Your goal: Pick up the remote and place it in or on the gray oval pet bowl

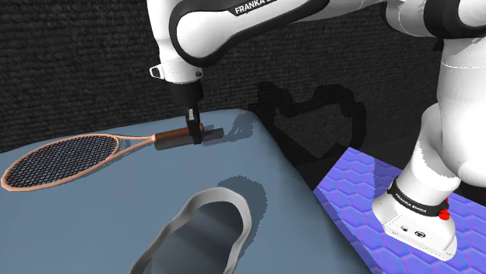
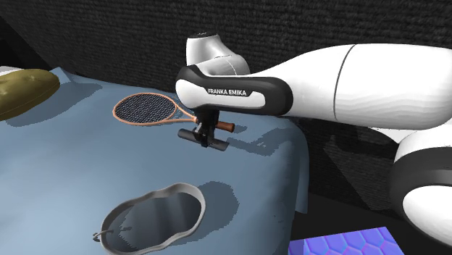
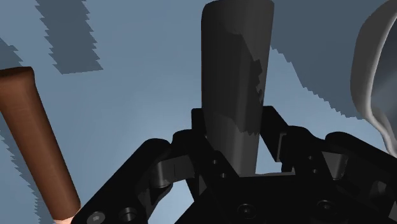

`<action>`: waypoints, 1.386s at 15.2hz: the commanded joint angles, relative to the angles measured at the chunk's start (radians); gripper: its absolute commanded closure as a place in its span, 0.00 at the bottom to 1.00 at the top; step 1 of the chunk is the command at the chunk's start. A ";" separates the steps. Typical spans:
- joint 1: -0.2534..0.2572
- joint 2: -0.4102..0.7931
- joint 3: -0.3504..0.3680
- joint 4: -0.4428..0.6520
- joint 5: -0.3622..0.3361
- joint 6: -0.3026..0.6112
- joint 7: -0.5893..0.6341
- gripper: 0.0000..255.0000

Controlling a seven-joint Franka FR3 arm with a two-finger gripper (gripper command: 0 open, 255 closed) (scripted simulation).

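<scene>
A dark grey remote [image 3: 232, 76] is clasped crosswise between my black fingers [image 3: 272, 124]. My gripper [image 1: 192, 131] is shut on it and holds it just above the blue table, beside the racket's brown handle [image 3: 35, 140]. The remote [image 1: 215, 134] sticks out on both sides of the gripper [image 2: 206, 135], with the remote's [image 2: 220, 144] shadow on the cloth behind. The grey oval pet bowl [image 1: 236, 206] sits nearer the table's front, apart from the gripper. Its wavy rim [image 2: 197, 206] shows in the second exterior view, and the bowl's edge [image 3: 372, 83] also in the wrist view.
A tennis racket [image 1: 62, 159] lies flat on the table, its head [image 2: 143, 109] away from the arm. An olive cushion [image 2: 25, 90] rests at the table's far corner. The table's edge drops to a purple hexagon-patterned floor [image 1: 362, 179] by the arm's base [image 1: 413, 222].
</scene>
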 commanded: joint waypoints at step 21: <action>0.159 -0.133 0.099 -0.097 0.014 -0.020 0.260 1.00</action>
